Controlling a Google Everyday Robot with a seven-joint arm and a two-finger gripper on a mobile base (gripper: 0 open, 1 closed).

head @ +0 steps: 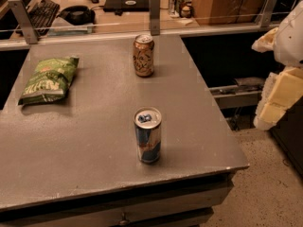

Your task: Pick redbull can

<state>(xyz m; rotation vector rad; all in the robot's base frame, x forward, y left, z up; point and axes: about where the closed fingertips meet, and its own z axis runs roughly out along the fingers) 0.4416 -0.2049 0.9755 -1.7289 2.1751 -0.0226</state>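
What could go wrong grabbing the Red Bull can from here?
The gripper hangs off the table's right side, apart from the redbull can; a low sideways approach might clip the table edge. The can stands tall and slim near the front edge, so a nudge could topple it.
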